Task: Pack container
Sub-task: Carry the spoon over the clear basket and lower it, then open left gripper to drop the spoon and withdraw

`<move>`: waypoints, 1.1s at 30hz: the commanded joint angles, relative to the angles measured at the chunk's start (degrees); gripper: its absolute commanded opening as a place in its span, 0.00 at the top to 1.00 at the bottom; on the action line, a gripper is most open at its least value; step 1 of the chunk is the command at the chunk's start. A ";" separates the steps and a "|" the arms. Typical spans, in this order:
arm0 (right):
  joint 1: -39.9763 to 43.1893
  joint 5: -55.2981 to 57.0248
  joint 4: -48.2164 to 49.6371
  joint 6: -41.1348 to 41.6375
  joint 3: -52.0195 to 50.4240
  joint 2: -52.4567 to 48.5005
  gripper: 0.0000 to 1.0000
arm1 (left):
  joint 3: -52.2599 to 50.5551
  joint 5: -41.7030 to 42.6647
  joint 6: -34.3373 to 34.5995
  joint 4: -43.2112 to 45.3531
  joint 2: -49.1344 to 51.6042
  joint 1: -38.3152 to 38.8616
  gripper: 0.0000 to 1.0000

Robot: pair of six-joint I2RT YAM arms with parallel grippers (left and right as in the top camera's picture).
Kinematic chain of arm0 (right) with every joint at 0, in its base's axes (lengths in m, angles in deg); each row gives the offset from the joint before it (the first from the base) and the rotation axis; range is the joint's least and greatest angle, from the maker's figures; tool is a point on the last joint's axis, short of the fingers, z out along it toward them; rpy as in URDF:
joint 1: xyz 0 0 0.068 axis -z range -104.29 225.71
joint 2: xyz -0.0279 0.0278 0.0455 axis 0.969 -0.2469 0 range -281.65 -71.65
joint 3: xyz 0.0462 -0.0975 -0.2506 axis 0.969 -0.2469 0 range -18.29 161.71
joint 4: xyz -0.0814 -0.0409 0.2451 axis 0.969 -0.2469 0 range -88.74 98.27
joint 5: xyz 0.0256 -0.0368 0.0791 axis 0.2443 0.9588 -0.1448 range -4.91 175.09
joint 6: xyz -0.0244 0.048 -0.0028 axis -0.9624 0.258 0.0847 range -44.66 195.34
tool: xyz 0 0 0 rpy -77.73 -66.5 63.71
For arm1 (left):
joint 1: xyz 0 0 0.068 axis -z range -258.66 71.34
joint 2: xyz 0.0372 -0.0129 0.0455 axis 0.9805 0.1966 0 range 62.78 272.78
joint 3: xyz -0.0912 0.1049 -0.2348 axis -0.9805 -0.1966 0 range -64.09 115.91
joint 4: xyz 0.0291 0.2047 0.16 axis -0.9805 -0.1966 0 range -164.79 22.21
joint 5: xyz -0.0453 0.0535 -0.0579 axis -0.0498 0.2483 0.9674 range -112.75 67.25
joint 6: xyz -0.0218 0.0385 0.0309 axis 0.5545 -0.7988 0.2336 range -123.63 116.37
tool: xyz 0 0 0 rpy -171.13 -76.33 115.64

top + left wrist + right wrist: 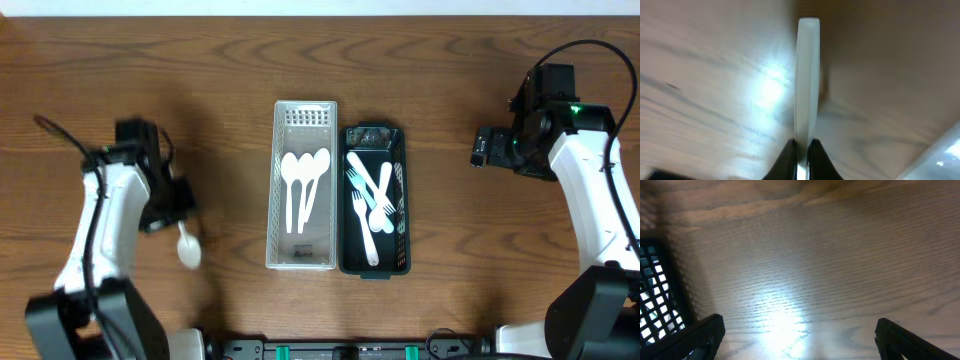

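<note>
Pinching spoon (807,75), left tool (802,147) angled down.

Wood table (420,100), dark brown w/ clear grain, fills the overhead view; pale strip along the far edge. Two long baskets sit on it at ctr, side by side, touching or nearly so, long sides running near-far: white basket (272,200) on the left, black basket (343,215) on the right, set slightly nearer. The black one's mesh wall also shows at the left edge of the right wrist view. Left of the baskets, well apart, is a white spoon (188,247), bowl toward the near side, handle pinched in the left gripper (176,222); can't tell if the bowl touches the wood. Glare patches on the wood in both wrist views.
</note>
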 commanded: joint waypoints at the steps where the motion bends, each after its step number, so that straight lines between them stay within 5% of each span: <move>1: 0.20 -0.26 0.17 -1.07 -0.07 -0.42 0.01 | 9.18 -0.42 -0.04 -3.63 -4.09 5.09 0.94; 17: 0.20 -0.26 0.50 -1.07 -0.07 -0.42 0.01 | 15.26 -0.46 4.98 1.62 2.80 35.63 0.94; 29: 0.20 -0.26 0.46 -1.11 -0.07 -0.42 0.01 | 15.26 -0.22 4.94 5.53 19.85 38.29 0.94; 33: 0.20 -0.26 0.44 -1.09 -0.07 -0.42 0.01 | 15.30 -0.24 4.90 5.64 20.26 38.29 0.76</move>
